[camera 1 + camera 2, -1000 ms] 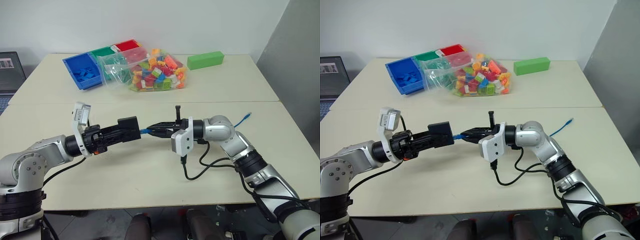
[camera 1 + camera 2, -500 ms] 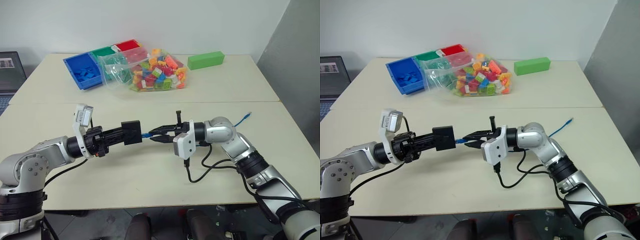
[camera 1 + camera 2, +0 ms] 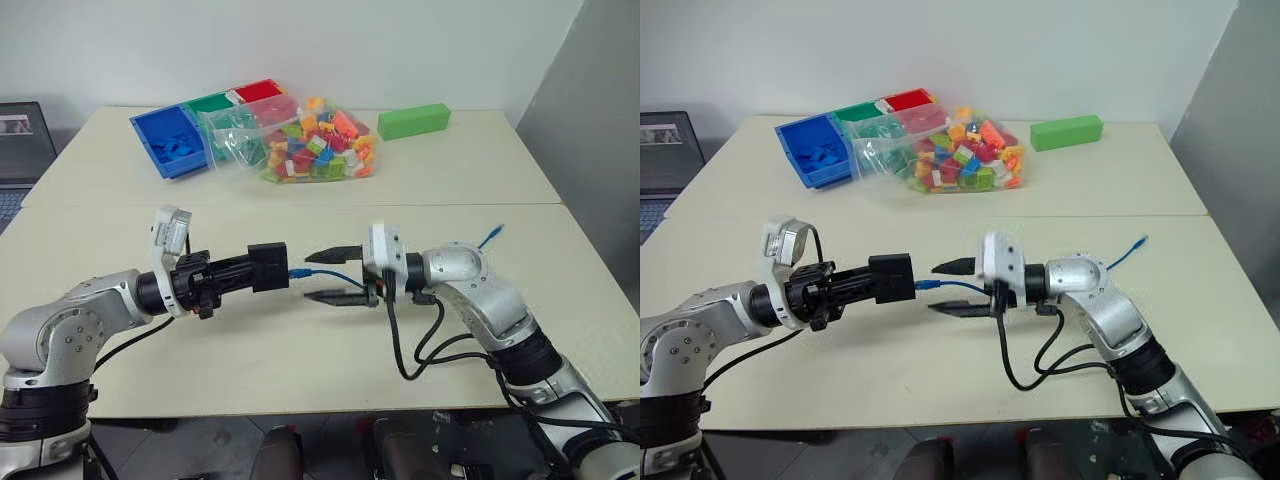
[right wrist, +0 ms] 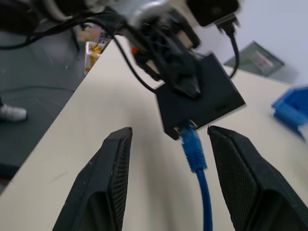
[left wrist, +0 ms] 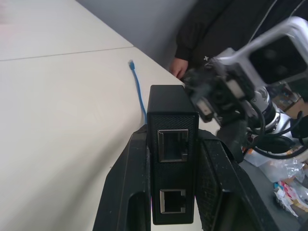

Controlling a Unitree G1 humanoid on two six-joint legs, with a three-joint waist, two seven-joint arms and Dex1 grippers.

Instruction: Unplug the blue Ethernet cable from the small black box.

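The small black box (image 3: 268, 267) sits in the left end effector (image 3: 240, 270) above the surface (image 3: 300, 350). The Ethernet cable (image 3: 325, 274) runs rightward from it between the right end effector (image 3: 328, 275) fingers (image 3: 333, 252), its far end (image 3: 496, 231) lying near the surface's right edge.

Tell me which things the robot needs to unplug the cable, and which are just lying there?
Needed: small black box, held by left gripper; blue Ethernet cable, plugged into it; right gripper, open around the cable.

Lying about: bag of bricks, blue bin, green block, laptop.
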